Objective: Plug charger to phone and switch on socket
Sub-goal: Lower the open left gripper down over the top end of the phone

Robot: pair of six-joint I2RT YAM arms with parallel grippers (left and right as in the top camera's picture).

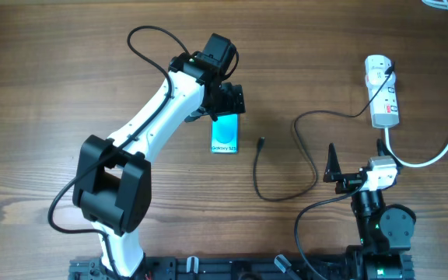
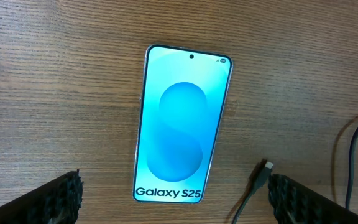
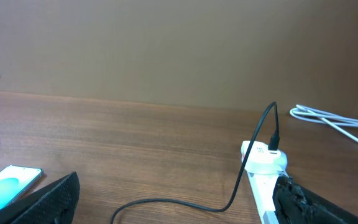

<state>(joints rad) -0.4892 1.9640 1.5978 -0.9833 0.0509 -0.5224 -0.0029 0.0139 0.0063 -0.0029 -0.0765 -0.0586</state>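
The phone (image 1: 224,137) lies flat on the wooden table with its cyan screen up; it fills the middle of the left wrist view (image 2: 182,124). My left gripper (image 1: 226,107) hovers over the phone's far end, open and empty (image 2: 176,210). The charger, a thin black cable (image 1: 309,159), runs from the socket (image 1: 383,93) in a loop to its small plug (image 1: 262,143), which lies just right of the phone (image 2: 263,175). My right gripper (image 1: 355,162) is open and empty near the table's front right, with the socket (image 3: 263,163) by its right finger (image 3: 179,208).
The socket's thick white cord (image 1: 442,148) curves off past the right edge and shows in the right wrist view (image 3: 331,118). The left arm's black cable (image 1: 142,47) arcs over the far left of the table.
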